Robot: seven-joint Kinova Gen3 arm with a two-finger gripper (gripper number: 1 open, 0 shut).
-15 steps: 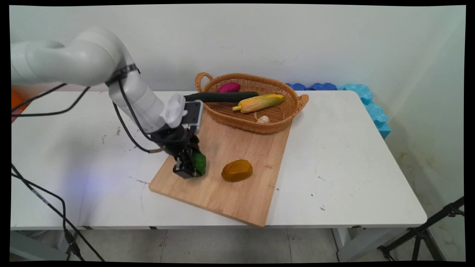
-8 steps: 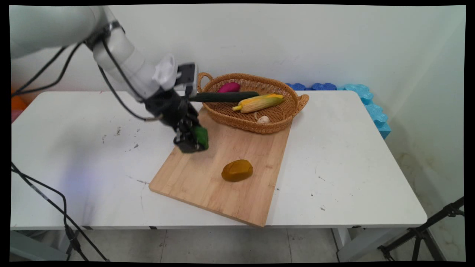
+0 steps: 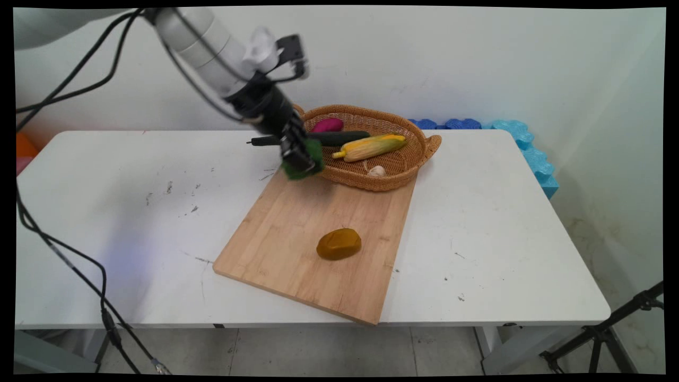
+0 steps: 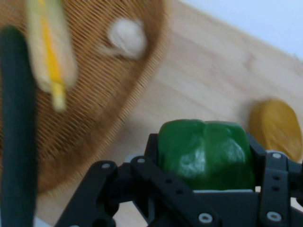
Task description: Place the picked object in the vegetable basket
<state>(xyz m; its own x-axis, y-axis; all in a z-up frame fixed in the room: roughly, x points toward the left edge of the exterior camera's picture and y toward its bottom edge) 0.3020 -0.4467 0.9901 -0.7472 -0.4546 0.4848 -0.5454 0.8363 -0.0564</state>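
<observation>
My gripper [image 3: 302,162] is shut on a green bell pepper [image 3: 307,163] and holds it in the air at the near left rim of the wicker basket [image 3: 419,154]. The hand view has the pepper [image 4: 204,153] clamped between the fingers [image 4: 271,179], with the basket [image 4: 94,118] above and left. In the basket lie a corn cob [image 3: 371,147], a dark cucumber [image 3: 339,138], a purple eggplant [image 3: 327,125] and a garlic bulb [image 3: 376,171]. A brown potato [image 3: 339,244] rests on the wooden cutting board [image 3: 286,239].
The board lies on the white table [image 3: 504,212], its far end touching the basket. Blue foam pieces [image 3: 525,143] run along the wall at the table's far right. Black cables [image 3: 63,254] hang down at the left. A tripod leg [image 3: 610,329] stands at the lower right.
The gripper has lifted the green pepper off the board's left part and carried it up and to the right, as far as the basket's rim. The potato has stayed put.
</observation>
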